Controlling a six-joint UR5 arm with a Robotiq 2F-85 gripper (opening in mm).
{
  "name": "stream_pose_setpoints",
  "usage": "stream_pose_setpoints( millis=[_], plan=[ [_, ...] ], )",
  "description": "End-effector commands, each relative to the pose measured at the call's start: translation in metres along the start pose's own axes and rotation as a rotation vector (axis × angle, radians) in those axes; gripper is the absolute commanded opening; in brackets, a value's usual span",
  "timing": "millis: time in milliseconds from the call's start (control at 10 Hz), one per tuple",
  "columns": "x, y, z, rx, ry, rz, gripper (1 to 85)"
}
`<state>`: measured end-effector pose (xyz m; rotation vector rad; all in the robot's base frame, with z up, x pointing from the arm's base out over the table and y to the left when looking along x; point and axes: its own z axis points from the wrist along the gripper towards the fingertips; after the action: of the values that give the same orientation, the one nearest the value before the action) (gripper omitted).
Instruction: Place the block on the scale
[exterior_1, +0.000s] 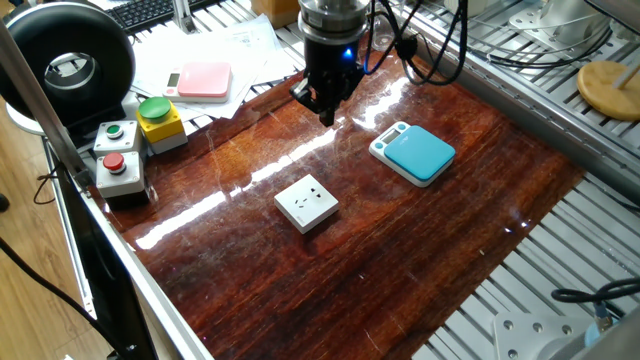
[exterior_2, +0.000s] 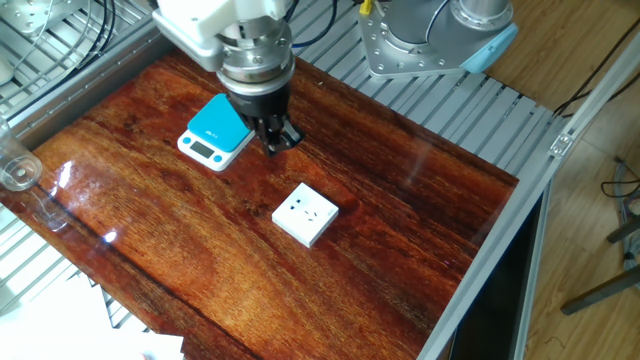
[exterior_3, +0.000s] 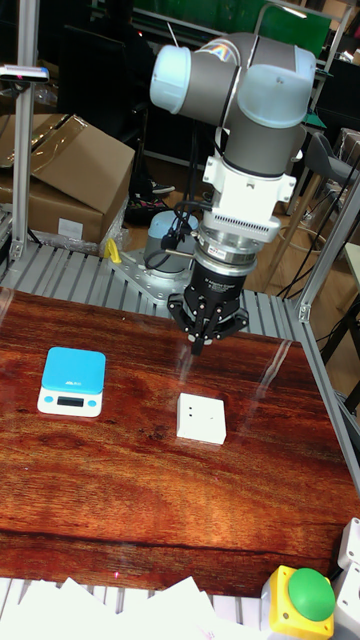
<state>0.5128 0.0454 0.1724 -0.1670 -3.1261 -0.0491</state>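
White block (exterior_1: 307, 203) — apart from teal scale (exterior_1: 414, 153)

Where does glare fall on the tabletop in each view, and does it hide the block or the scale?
One fixed view: white streaks run left of the block and behind the scale; both stay clear. The other fixed view: small glints at the left edge, far from both. Tall fixed view: faint streaks near the block, nothing hidden.

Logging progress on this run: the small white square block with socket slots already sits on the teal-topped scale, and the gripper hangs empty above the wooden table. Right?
Not quite. The small white square block lies on the wooden table, apart from the teal-topped scale, as one fixed view shows. The gripper does hang above the table with nothing in it.
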Motion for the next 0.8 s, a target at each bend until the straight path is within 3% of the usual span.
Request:
stream_pose_setpoints(
  millis=[0,300,600,700],
  plan=[
    [0.0073,0.0017,0.0015,-0.012,0.001,-0.006,1.0],
    [0.0092,0.0005,0.0014,-0.010,0.008,-0.017,1.0],
    [0.0094,0.0061,0.0013,-0.031,0.009,-0.045,1.0],
    [0.0155,0.0062,0.0011,-0.032,0.032,-0.038,1.0]
  ],
)
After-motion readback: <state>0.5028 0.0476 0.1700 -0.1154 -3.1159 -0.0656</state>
